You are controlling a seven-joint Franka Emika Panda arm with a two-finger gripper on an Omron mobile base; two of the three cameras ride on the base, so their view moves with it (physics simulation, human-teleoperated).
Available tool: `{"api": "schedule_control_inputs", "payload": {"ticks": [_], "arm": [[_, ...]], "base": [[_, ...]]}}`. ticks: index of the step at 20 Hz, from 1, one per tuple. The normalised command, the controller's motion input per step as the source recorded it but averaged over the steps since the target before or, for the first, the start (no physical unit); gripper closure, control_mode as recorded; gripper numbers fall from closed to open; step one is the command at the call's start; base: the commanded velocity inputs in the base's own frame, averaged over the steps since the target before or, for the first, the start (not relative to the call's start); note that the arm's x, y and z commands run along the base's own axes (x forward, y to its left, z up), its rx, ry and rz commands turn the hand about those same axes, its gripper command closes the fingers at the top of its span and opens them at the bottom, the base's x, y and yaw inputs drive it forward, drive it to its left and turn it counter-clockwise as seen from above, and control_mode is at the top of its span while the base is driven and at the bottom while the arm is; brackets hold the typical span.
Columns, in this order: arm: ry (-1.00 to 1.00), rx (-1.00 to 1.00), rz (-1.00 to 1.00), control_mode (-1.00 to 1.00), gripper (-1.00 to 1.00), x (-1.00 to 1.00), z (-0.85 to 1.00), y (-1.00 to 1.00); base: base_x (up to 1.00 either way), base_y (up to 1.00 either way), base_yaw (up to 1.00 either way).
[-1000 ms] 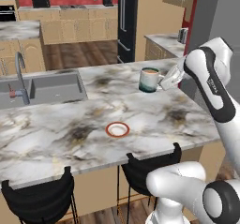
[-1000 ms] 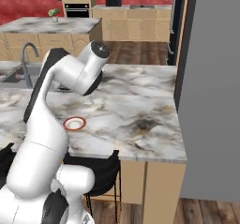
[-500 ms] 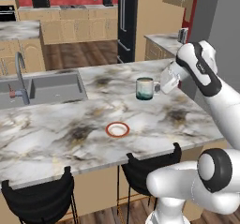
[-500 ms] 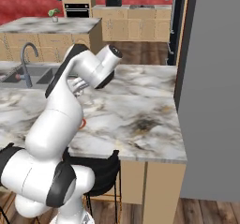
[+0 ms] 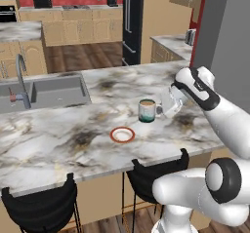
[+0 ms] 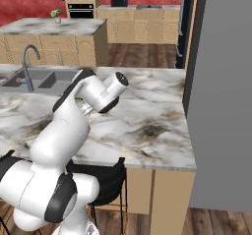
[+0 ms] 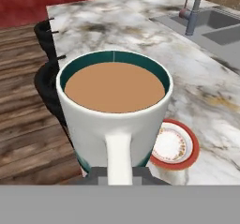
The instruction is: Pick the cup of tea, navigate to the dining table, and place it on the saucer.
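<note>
1. Hand view: the gripper [image 7: 119, 174], at the bottom middle of the frame, is pinched on the handle of the cup of tea [image 7: 115, 115], which sits upright at frame centre with its brown tea level.
2. Left base view: the cup of tea [image 5: 146, 110] sits a little right of centre, carried by the gripper [image 5: 163, 111] that reaches in from the right; it appears just above the marble rather than resting on it, though I cannot be sure.
3. The saucer [image 5: 122, 134] lies below and left of the cup in that frame, near but apart; in the hand view the saucer [image 7: 174, 145] peeks out at the cup's lower right.
4. The dining table [image 5: 58, 139] spreads across the middle of the frame.
5. Step in hand, as I judge it: the carry is done and placing has begun.
6. The next move calls for shifting the cup over the saucer's centre, lowering it level, then releasing the handle.
</note>
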Motion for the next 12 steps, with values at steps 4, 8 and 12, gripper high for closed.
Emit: {"api": "schedule_control_inputs", "payload": {"ticks": [4,8,12], "arm": [[0.00,0.03,0.04,-1.00,1.00,0.47,-0.74,0.00],[0.00,0.00,0.05,-1.00,1.00,0.53,-0.46,0.01],[0.00,0.00,0.04,-1.00,1.00,0.44,-0.31,0.12]], "base": [[0.00,0.00,0.00],[0.00,0.00,0.00],[0.00,0.00,0.00]]}}
